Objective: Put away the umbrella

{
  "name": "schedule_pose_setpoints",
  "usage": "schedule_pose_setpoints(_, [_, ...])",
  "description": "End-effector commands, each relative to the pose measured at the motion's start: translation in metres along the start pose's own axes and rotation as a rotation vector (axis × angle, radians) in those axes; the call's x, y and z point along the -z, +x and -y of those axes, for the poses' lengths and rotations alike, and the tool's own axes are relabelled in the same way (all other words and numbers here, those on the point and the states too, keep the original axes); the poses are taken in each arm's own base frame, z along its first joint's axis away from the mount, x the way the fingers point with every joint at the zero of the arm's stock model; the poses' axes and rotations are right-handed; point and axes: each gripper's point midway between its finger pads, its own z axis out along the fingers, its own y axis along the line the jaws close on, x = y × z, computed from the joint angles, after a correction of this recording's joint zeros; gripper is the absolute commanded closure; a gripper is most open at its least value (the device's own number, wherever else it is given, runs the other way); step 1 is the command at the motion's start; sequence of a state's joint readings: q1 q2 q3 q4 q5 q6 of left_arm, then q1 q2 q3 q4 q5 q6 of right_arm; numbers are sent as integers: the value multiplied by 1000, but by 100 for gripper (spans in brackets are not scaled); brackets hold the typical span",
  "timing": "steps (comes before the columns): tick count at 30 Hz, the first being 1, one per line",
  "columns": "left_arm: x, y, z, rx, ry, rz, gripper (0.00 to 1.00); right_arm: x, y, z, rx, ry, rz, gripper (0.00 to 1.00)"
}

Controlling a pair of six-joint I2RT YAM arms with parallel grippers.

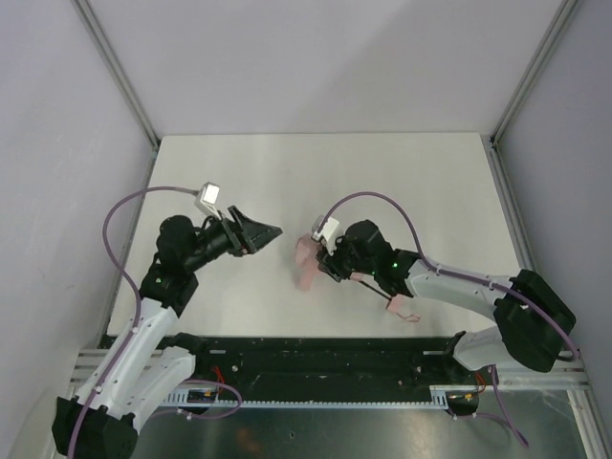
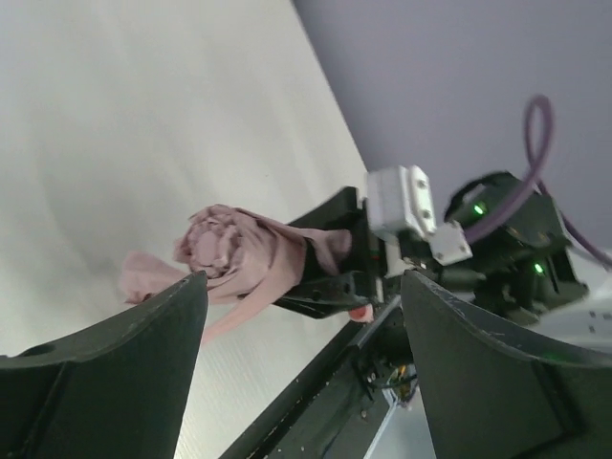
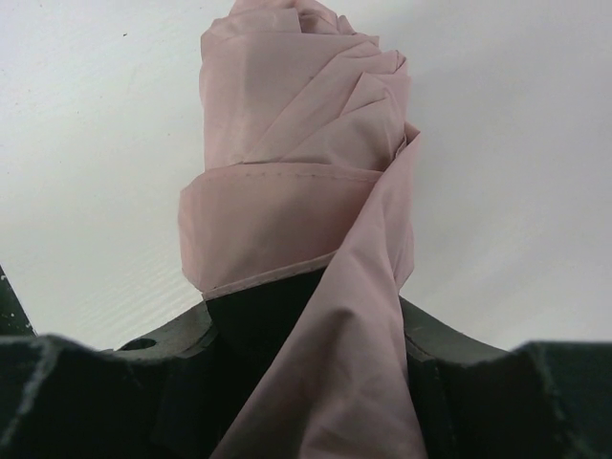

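My right gripper (image 1: 323, 258) is closed on the umbrella (image 3: 296, 172), with its fingers pinched around the rolled pale pink fabric. The fabric sticks out ahead of the fingertips as a loosely wound bundle, and one flap trails back over the jaws. I cannot tell whether the bundle's tip touches the white table (image 1: 402, 182) below it. Behind the gripper, alongside my right forearm, the thin black shaft (image 1: 375, 291) runs back to the pink wrist loop (image 1: 411, 316), which lies on the tabletop. Further out, beyond the bundle's tip, my left gripper (image 1: 273, 231) faces it from nearby, jaws spread wide and holding nothing
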State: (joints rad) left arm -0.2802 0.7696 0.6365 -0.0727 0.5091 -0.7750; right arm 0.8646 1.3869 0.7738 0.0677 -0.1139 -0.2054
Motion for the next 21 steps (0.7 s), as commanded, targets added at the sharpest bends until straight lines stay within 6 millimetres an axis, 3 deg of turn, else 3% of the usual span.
schedule_pose_setpoints(1, [7, 13, 36, -121, 227, -62, 16, 12, -34, -3, 57, -10, 110, 100])
schedule_pose_setpoints(7, [5, 34, 64, -131, 312, -115, 22, 34, -64, -13, 83, -55, 214, 100])
schedule_pose_setpoints(10, [2, 50, 64, -201, 319, -126, 33, 50, -78, -12, 39, -78, 265, 100])
schedule_pose_setpoints(13, [5, 60, 66, -285, 341, -111, 36, 64, -85, -16, 7, -123, 285, 100])
schedule_pose_setpoints(17, [5, 75, 75, -333, 391, -129, 31, 81, -92, -21, -17, -162, 307, 100])
schedule_pose_setpoints(21, [-7, 88, 67, -314, 353, -160, 25, 92, -99, -29, -26, -204, 332, 100])
